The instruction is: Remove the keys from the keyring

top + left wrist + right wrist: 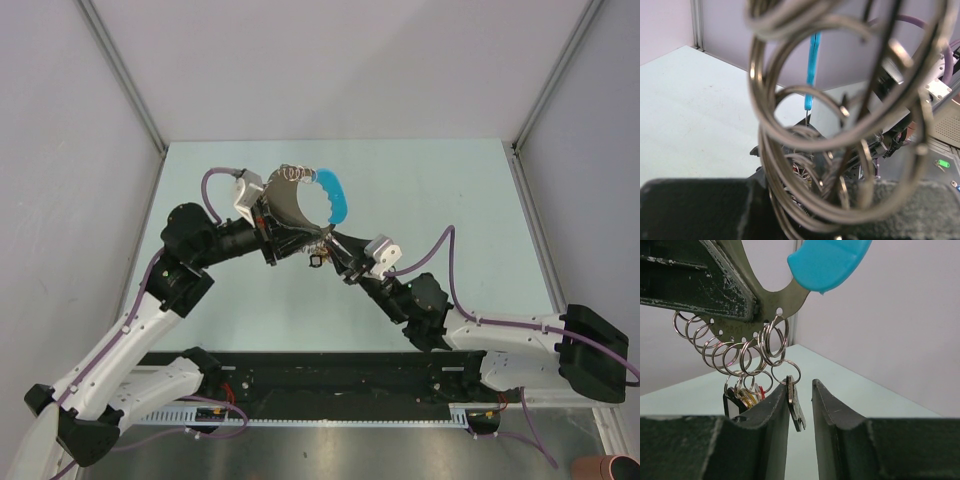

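Keyring (298, 206) w/ blue band (333, 195) is hanging over mid table (450, 190), L gripper (283, 228) clamping its metal strip. Dark key (796, 410) is dangling btwn R gripper (800, 386) fingers, which are standing slightly apart; red-headed key (760, 391) is hanging just behind.

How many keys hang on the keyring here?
4 visible on the keyring: a dark key between the right gripper's fingers; a black-headed key, a brass key and a red key bunched behind one finger. Others may be hidden.
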`<state>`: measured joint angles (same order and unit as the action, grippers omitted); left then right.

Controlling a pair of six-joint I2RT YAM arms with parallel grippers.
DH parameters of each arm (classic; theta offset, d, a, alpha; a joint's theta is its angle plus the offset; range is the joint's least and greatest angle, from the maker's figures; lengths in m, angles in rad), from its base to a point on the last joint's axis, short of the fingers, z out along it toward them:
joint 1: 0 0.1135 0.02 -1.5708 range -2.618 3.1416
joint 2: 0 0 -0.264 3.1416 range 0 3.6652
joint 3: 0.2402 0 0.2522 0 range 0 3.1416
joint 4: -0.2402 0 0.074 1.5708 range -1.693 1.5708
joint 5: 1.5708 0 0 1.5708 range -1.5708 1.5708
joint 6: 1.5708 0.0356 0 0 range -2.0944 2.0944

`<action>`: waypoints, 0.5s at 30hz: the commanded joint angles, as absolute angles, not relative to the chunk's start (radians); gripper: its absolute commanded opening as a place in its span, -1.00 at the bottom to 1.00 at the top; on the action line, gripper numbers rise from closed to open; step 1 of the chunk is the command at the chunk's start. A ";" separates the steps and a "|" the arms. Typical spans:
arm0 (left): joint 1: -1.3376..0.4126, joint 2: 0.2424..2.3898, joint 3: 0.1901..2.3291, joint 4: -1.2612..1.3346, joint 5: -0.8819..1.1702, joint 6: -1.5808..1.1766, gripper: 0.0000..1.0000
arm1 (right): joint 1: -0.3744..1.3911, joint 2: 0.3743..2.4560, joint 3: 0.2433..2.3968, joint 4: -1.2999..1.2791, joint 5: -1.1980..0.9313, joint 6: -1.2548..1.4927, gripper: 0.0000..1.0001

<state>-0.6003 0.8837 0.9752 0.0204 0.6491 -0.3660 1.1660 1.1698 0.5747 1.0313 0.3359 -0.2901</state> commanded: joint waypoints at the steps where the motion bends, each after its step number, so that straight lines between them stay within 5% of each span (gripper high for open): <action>1: -0.604 0.874 0.982 0.075 0.637 -0.370 -0.99 | 1.172 1.154 0.617 1.085 0.374 -0.321 -0.44; 7: -0.604 0.873 0.960 0.087 0.634 -0.382 -0.99 | 1.172 1.150 0.617 1.112 0.338 -0.331 -0.39; 10: -0.604 0.876 0.960 0.084 0.627 -0.397 -0.99 | 1.172 1.140 0.617 1.083 0.319 -0.334 -0.60; 12: -0.604 0.880 0.966 0.069 0.621 -0.399 -0.99 | 1.172 1.128 0.617 1.052 0.316 -0.331 -0.94; 15: -0.604 0.887 0.976 0.038 0.601 -0.399 -0.99 | 1.172 1.085 0.617 0.964 0.318 -0.319 -1.00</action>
<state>-0.6003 0.8867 0.9539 0.0174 0.6292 -0.3767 1.1660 1.1473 0.5747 1.0016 0.3229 -0.3195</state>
